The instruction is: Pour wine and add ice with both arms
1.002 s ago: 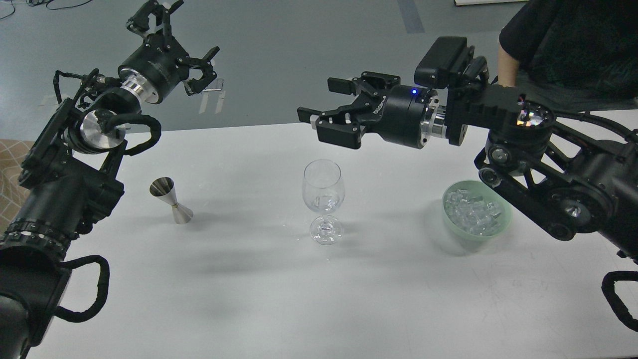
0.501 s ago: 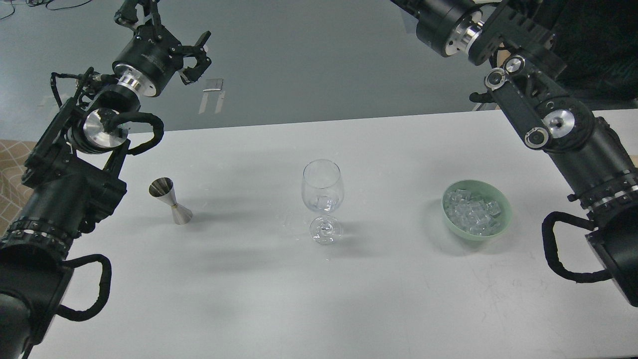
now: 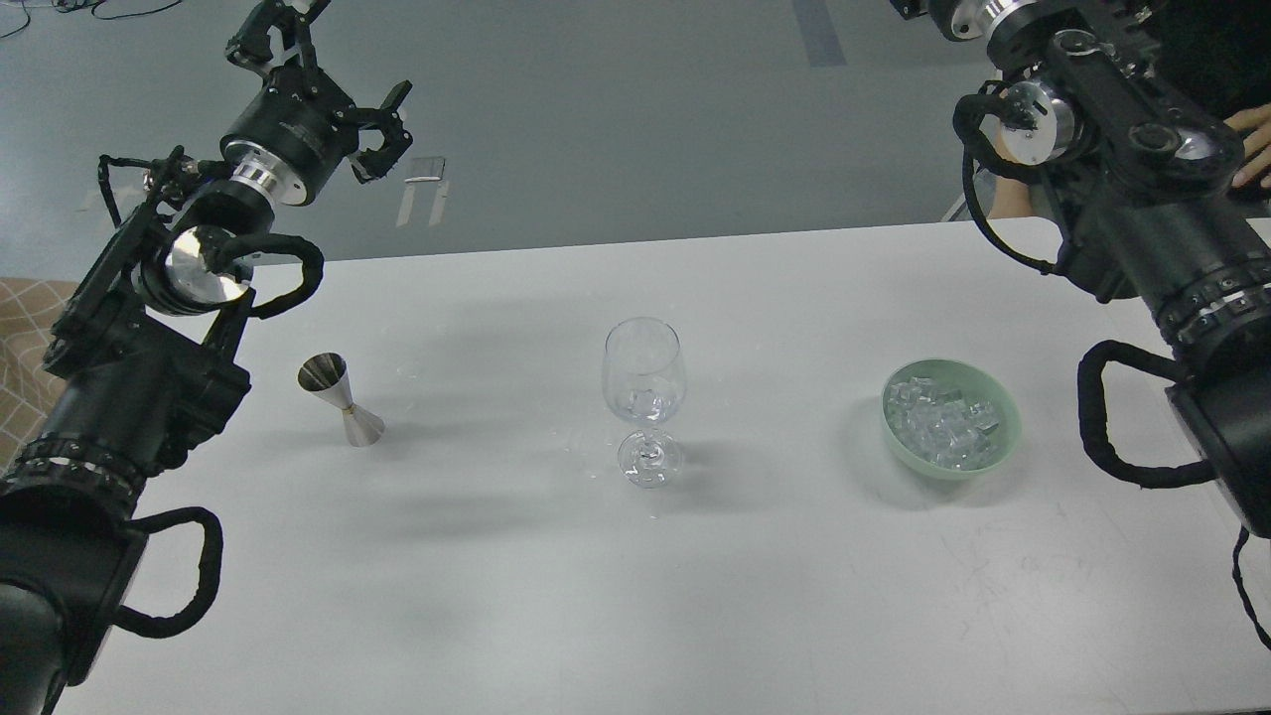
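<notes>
Jigger (image 3: 343, 400) left of glass (image 3: 643, 397); ice (image 3: 943, 422) in bowl (image 3: 1005, 439) right.

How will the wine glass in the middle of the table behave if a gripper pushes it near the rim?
The wine glass stands on a thin stem and a small foot, so a high push would probably tip it. Its clear thin wall looks fragile and likely slippery. It looks nearly empty, so probably light.

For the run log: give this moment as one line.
left gripper: open, raised, empty | right gripper: out of view | wine glass: upright, centre | ice: in green bowl | jigger: untouched
</notes>
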